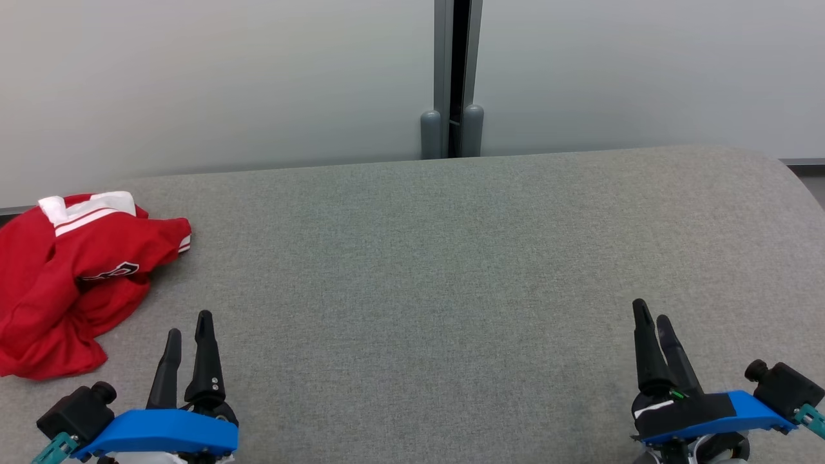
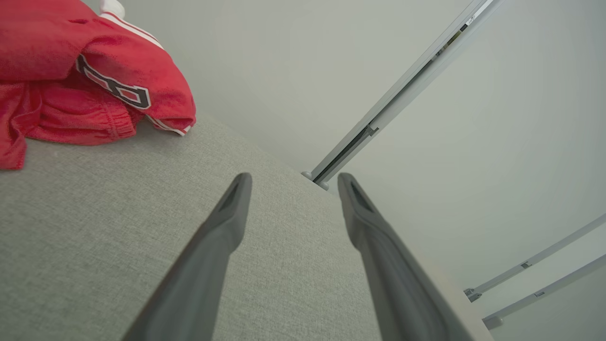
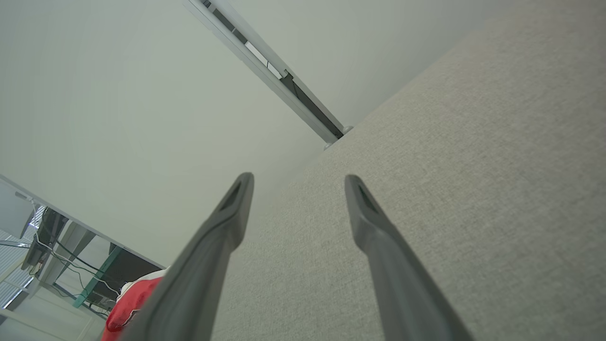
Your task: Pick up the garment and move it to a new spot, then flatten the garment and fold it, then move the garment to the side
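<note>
A red garment (image 1: 71,277) with white trim and black lettering lies crumpled at the far left of the grey fabric surface (image 1: 425,270). It also fills the upper left corner as the garment (image 2: 85,80) in the left wrist view, and a small red patch of the garment (image 3: 132,308) peeks out behind a finger in the right wrist view. My left gripper (image 1: 189,324) hovers open at the lower left, just right of the garment and apart from it. My right gripper (image 1: 651,311) stands open at the lower right, far from the cloth. Nothing is between either pair of fingers.
A pale partition wall with a dark vertical seam and two grey posts (image 1: 451,132) runs behind the surface. The surface curves down at its right end (image 1: 799,187). Desks and cables (image 3: 57,251) show in the distance.
</note>
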Robot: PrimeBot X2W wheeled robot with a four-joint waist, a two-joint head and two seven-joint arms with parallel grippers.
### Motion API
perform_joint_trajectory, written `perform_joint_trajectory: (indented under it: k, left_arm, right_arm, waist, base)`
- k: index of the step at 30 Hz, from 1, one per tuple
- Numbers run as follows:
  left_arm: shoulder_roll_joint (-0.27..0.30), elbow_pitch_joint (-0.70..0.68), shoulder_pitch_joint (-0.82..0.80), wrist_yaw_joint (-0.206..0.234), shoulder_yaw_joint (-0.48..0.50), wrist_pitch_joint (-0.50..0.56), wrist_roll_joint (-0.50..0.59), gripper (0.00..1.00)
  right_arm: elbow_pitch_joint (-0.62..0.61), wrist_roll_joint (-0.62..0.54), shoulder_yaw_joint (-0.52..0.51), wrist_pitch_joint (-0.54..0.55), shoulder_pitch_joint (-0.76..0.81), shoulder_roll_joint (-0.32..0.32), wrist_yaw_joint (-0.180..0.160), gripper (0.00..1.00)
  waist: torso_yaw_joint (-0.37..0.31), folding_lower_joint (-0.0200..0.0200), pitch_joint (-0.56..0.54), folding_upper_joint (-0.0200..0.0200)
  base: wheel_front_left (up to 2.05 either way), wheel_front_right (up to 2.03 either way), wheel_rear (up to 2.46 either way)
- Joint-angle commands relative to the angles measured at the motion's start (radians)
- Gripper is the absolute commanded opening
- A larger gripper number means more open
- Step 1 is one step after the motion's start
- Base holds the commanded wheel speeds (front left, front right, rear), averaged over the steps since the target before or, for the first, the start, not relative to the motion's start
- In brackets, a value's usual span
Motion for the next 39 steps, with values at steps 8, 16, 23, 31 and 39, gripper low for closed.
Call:
perform_joint_trajectory:
  k: [8,16,23,31,39]
  left_arm:
    - [0.011,-0.010,-0.029,0.018,-0.004,-0.030,0.125,1.00]
    - [0.011,-0.008,-0.032,0.027,-0.009,-0.052,0.219,1.00]
    - [0.012,0.001,-0.035,0.030,-0.010,-0.067,0.285,1.00]
    - [0.013,0.013,-0.039,0.031,-0.011,-0.086,0.361,1.00]
    - [0.013,0.022,-0.042,0.035,-0.011,-0.104,0.432,1.00]
  right_arm:
    - [-0.019,-0.115,0.019,-0.030,-0.022,-0.002,0.000,1.00]
    - [-0.021,-0.205,0.033,-0.052,-0.022,-0.002,0.000,1.00]
    - [-0.021,-0.265,0.038,-0.068,-0.022,-0.002,0.000,1.00]
    - [-0.021,-0.337,0.046,-0.087,-0.023,-0.002,0.000,1.00]
    - [-0.022,-0.410,0.057,-0.105,-0.022,-0.003,0.000,1.00]
  waist:
    - [0.002,0.0001,-0.001,0.0000]
    - [0.004,0.0001,-0.001,0.0000]
    - [0.005,0.0001,-0.001,0.0000]
    - [0.008,0.0001,0.000,0.0000]
    - [0.009,0.0001,-0.001,0.0000]
  base:
    - [0.00,0.00,0.00]
    - [0.00,0.00,0.00]
    - [0.00,0.00,0.00]
    - [0.00,0.00,0.00]
    - [0.00,0.00,0.00]
